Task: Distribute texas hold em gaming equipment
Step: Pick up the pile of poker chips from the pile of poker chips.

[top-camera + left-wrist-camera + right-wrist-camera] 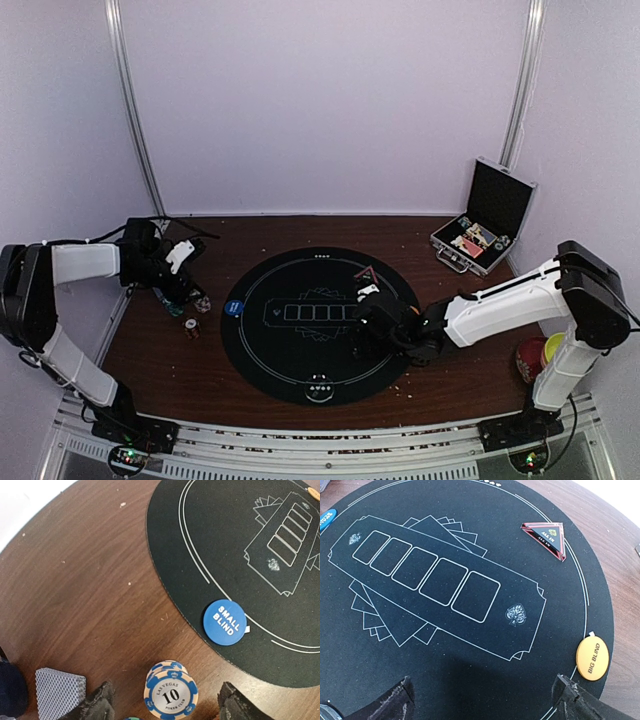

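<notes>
A stack of blue-striped "10" poker chips (171, 692) stands on the wood between the fingers of my open left gripper (167, 709), not touched. A grey-backed deck of cards (60, 692) lies just left of it. The blue "small blind" disc (225, 622) sits on the edge of the black mat (225, 540). In the top view the left gripper (183, 297) hovers by the chips (203, 303). My right gripper (485, 707) is open and empty over the mat. The orange "big blind" disc (592, 658) and the red triangle marker (546, 536) lie to its right.
The open silver-edged black case (485, 220) holding more chips stands at the back right. Red and yellow bowls (535, 355) sit by the right arm's base. Another small chip stack (190, 327) stands on the wood left of the round mat (300, 360).
</notes>
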{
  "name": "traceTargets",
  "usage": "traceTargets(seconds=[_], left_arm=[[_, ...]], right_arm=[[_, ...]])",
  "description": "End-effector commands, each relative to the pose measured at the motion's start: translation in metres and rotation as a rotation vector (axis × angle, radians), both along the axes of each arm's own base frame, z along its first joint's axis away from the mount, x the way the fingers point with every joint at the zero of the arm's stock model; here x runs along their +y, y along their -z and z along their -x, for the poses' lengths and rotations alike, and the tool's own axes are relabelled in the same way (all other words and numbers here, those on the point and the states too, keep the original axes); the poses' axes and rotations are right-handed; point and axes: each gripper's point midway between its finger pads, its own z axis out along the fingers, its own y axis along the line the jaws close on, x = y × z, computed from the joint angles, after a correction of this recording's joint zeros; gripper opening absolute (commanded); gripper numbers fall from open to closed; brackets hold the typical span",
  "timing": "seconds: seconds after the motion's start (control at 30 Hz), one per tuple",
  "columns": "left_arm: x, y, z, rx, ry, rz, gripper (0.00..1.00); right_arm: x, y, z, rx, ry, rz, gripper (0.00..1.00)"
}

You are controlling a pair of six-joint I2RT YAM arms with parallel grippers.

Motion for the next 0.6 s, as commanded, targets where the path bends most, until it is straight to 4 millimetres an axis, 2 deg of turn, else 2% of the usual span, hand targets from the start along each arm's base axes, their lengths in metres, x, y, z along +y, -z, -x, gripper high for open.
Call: traceTargets(seconds=[0.0,0.57], left_arm=[[0.002,0.001,-0.009,-0.012,-0.019,-0.007,0.73],[0.0,0.022,-0.002,0.037,-0.011,-0.034,0.74]], right_arm=[[0.003,-0.002,-0.002,-0.019,0.002,0.026,0.97],[0.004,-0.002,-0.002,-0.024,0.001,0.035,0.97]])
